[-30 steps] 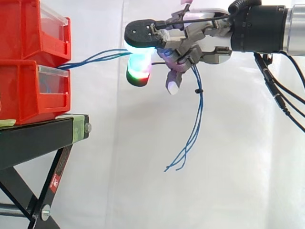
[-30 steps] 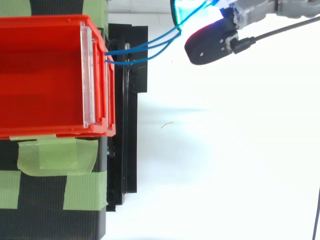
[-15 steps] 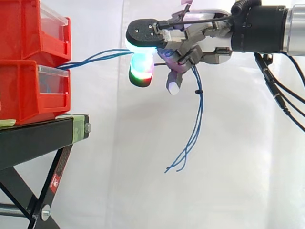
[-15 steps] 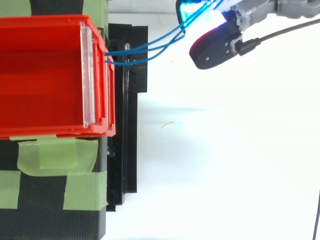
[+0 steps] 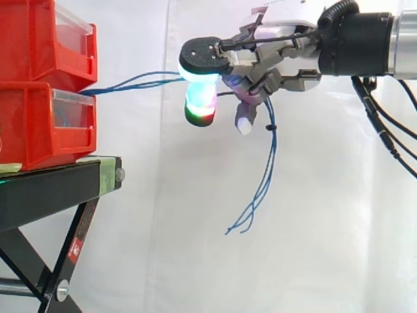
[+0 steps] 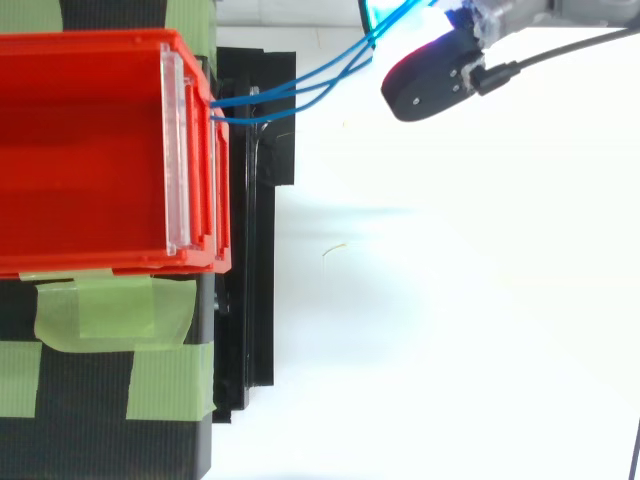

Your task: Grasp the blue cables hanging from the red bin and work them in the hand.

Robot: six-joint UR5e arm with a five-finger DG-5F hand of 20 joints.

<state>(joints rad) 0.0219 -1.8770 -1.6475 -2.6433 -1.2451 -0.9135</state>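
Blue thin cables (image 5: 133,81) stretch from the red plastic bin (image 5: 39,124) at left — clasped by the robot's curled hand (image 5: 273,62) upper right — ends dangling.

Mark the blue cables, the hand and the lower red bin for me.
blue cables (image 5: 137,81): side view, on the stretch between bin and hand.
hand (image 5: 270,62): side view, on its palm, fingers curled round the cables.
lower red bin (image 5: 32,130): side view, on its side wall.
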